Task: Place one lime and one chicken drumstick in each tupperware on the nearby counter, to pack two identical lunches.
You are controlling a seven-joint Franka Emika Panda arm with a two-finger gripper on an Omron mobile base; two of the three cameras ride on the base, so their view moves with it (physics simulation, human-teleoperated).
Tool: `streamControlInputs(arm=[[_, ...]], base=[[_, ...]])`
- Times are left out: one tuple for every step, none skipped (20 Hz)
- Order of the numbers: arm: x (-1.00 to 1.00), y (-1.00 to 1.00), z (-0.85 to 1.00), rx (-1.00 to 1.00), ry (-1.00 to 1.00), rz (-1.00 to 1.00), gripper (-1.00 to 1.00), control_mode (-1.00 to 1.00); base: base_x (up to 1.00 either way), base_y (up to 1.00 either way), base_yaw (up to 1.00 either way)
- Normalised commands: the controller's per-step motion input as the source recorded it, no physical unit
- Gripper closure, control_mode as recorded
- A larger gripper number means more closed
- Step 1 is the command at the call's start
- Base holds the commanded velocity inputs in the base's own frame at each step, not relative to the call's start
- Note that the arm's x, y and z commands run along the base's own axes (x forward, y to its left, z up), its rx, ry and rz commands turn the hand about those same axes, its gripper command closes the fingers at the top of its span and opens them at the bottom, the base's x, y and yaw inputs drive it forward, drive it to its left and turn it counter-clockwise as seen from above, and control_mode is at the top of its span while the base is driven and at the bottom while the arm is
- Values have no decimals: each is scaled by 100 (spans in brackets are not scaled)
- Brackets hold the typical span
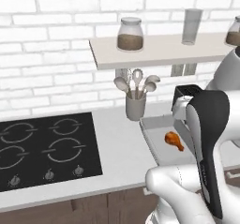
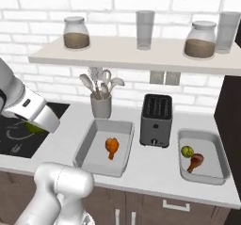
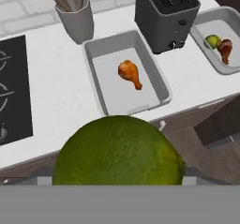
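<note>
We hold a lime [image 3: 118, 150] in our gripper [image 2: 34, 125]; it hides our fingertips. Our arm covers part of the near tupperware [image 1: 154, 138].

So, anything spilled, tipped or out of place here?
Nothing stands out. The toaster and utensil cup stand upright, each tupperware holds a drumstick, and the tool carries a lime.

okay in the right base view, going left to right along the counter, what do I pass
Cooktop → utensil cup → tupperware with a drumstick → toaster → second tupperware with a lime and drumstick.
</note>
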Motion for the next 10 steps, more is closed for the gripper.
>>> streamControlInputs(arm=[[0,0,0,0,0,0,100,100],[0,0,0,0,0,0,100,100],[0,0,0,0,0,0,100,100],[0,0,0,0,0,0,100,100],[0,0,0,0,0,0,100,100],[0,0,0,0,0,0,100,100],[0,0,0,0,0,0,100,100],[0,0,0,0,0,0,100,100],[0,0,0,0,0,0,100,100],[0,0,0,0,0,0,100,100]], base=[[0,0,0],[0,0,0],[0,0,0],[0,0,0],[0,0,0],[0,0,0],[0,0,0],[0,0,0],[0,0,0],[0,0,0]])
